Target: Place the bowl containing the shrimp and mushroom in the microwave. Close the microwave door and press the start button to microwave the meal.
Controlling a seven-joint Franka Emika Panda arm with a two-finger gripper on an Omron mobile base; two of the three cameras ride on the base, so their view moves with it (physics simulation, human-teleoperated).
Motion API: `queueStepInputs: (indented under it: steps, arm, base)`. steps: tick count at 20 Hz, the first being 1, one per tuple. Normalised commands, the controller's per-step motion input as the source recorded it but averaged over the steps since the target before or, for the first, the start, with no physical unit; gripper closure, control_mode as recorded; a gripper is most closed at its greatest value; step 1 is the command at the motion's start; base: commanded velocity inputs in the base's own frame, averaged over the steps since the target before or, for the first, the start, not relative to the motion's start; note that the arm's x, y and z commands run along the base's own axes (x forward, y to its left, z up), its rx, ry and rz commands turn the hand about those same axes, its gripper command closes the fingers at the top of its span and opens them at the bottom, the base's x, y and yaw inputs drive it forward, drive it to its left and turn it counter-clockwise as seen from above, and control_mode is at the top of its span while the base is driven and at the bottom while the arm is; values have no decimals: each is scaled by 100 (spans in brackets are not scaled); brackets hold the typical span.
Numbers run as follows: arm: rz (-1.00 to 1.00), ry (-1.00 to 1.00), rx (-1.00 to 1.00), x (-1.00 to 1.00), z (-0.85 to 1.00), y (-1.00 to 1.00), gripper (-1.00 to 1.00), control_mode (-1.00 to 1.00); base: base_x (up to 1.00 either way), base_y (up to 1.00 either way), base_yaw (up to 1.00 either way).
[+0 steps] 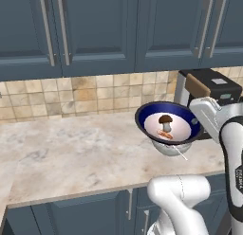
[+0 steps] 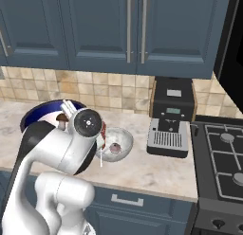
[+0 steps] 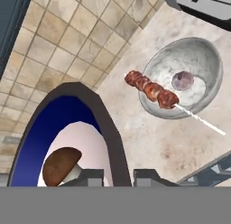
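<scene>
gripper (image 3: 118, 177) jaws pinch the rim of the blue bowl (image 1: 167, 121), held aloft above the counter (image 1: 71, 153), at nine o'clock from the grey bowl (image 2: 116, 143). rigid, likely slick; mushroom (image 1: 164, 119) and shrimp (image 1: 164, 133) could roll.

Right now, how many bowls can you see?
2: the blue bowl held up by the end effector, and a grey bowl with a meat skewer on the counter.

light: even, bright, soft | shadows: faint under grey bowl (image 3: 182, 78) | glare: none | focus: sharp, low-res render
</scene>
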Motion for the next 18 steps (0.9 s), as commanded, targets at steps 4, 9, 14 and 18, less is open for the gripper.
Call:
queueStepInputs:
  steps: [4, 9, 14, 18]
  arm:
    - [0, 0, 0, -35, 28, 0, 100, -100]
    - [0, 1, 0, 2, 4, 0, 100, -100]
    - [-4, 0, 0, -26, 0, -15, 100, -100]
    - [-5, 0, 0, -93, 0, -33, 100, -100]
  base:
    - [0, 0, 0]
    - [0, 0, 0]
    - [0, 0, 0]
    - [0, 0, 0]
